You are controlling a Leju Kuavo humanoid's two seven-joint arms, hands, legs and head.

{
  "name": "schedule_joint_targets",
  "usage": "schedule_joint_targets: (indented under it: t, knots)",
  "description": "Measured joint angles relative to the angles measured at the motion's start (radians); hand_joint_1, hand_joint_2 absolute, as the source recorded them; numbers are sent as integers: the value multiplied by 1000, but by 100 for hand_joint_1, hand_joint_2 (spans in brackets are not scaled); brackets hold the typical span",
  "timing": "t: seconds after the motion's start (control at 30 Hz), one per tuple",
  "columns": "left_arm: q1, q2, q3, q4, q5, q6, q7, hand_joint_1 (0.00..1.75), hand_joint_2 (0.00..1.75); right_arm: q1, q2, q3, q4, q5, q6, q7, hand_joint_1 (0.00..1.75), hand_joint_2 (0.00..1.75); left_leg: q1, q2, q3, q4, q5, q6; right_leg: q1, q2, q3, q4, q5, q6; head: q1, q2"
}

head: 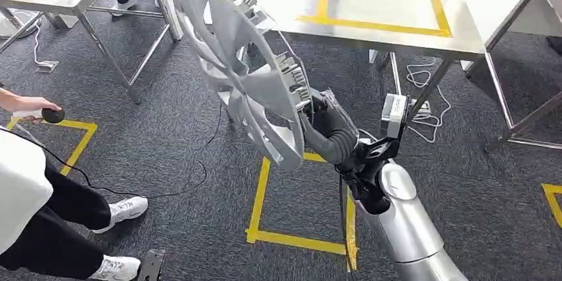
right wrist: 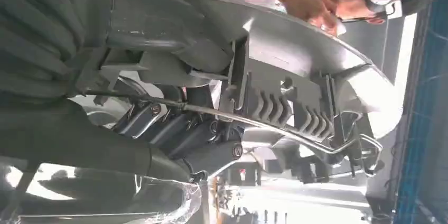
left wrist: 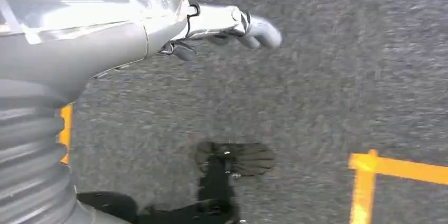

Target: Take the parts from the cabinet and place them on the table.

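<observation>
- So, my right hand (head: 323, 116) is grasping the silver hubcap (head: 245, 69) by its rim, fingers (right wrist: 179, 129) hooked behind the edge next to the wire retaining ring (right wrist: 296, 131).
- Left hand (left wrist: 232, 23) hangs over the carpet holding nothing, fingers loosely out.
- Hubcap is up in the air, tilted on edge, just short of the steel table (head: 397, 9) with the yellow tape.
- Looks like thin molded plastic to me: light, fairly stiff, but the clips probably snap easily. A broad disc on one rim grip will likely want to swing, so I'd keep hold at the rim.
- Person (head: 26, 188) is standing well off from the table.
</observation>
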Motion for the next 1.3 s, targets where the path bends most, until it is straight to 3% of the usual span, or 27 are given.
schedule_joint_targets:
  t: [0.03,0.07,0.1,0.13,0.2,0.37,0.57,1.3]
  knots:
    - [-1,-1,0,1,0,-2,0,0,175,-3,0,0,0,0,2,0,175,175,-4,-5,0,8,2,-1,4,1,-9,-13,7,-5,-1,0]
    - [-5,0,0,1,0,-4,0,0,175,-5,0,0,0,0,2,0,175,175,-11,-10,0,10,-3,2,7,6,-12,-24,34,1,2,0]
    - [-5,-1,0,1,0,-7,1,0,175,-6,-2,-2,0,-1,2,0,175,175,-18,-14,0,11,-9,10,2,3,-13,-23,33,8,0,0]
    - [-6,-1,0,1,1,-6,1,0,175,-6,-2,-2,0,0,2,0,175,175,-20,-20,-1,14,-15,18,1,3,-13,-24,34,8,1,0]
    - [-6,-1,0,1,1,-7,1,0,175,-8,-2,-2,0,0,2,0,175,175,-21,-28,-7,20,-19,24,-1,2,-13,-24,34,7,1,0]
    - [-1,-1,-2,5,13,-10,0,0,175,-9,-2,-2,3,-1,2,-1,175,175,-25,-30,-14,28,-20,26,-1,0,-13,-31,23,-6,0,0]
    - [0,1,-4,9,25,-9,-4,0,175,-14,2,0,5,-1,2,0,175,175,-23,-29,-5,25,-15,28,2,0,-8,-31,27,5,0,0]
    - [-42,17,-24,9,27,-40,-6,0,175,-56,9,-20,10,3,-26,-3,175,175,-19,-29,1,24,-15,28,6,0,-1,-30,27,6,0,0]
